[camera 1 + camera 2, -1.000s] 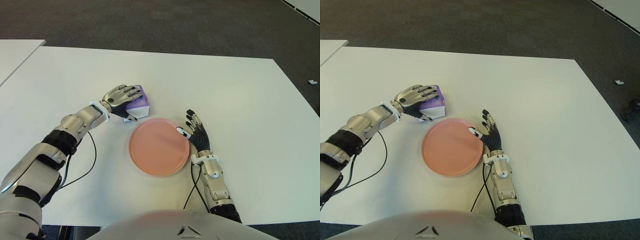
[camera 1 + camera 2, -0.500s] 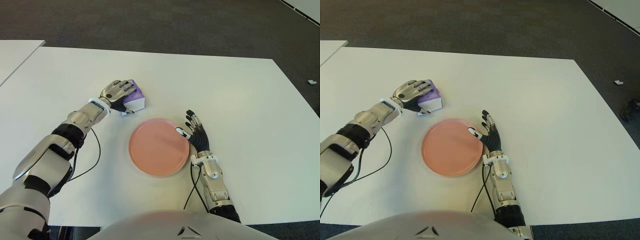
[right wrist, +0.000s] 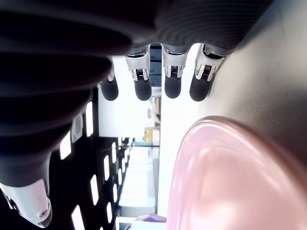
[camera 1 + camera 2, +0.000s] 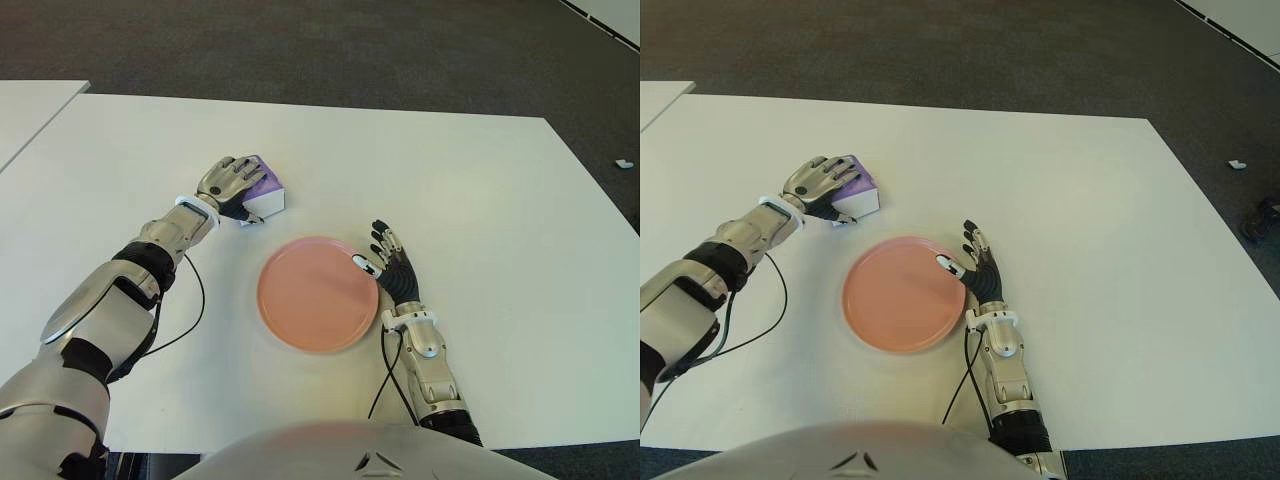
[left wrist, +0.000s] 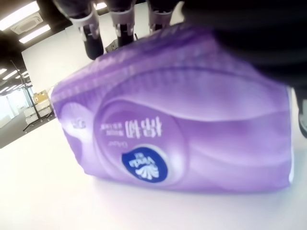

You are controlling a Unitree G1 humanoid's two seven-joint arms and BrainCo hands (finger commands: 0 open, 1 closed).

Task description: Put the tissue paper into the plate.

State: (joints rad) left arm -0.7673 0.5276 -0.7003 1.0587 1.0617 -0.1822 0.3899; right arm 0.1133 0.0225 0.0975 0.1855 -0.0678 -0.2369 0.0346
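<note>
A purple tissue pack [image 4: 268, 192] lies on the white table [image 4: 480, 200], up and to the left of the pink plate [image 4: 318, 293]. My left hand [image 4: 233, 184] covers the pack from its left side, fingers curled over the top and thumb at the near side. In the left wrist view the pack [image 5: 182, 129] fills the frame, its underside at the table, with fingertips [image 5: 122, 21] over its far edge. My right hand [image 4: 390, 262] shows open beside the plate's right rim, with the thumb tip over the rim. It holds nothing.
A second white table [image 4: 30, 110] stands at the far left. A black cable [image 4: 180, 330] loops off my left forearm onto the table, and another runs by my right forearm. Dark carpet lies beyond, with a small white object [image 4: 624, 163] on it at the right.
My left hand and the tissue pack have shifted up and left, farther from the plate. The right hand has stayed put.
</note>
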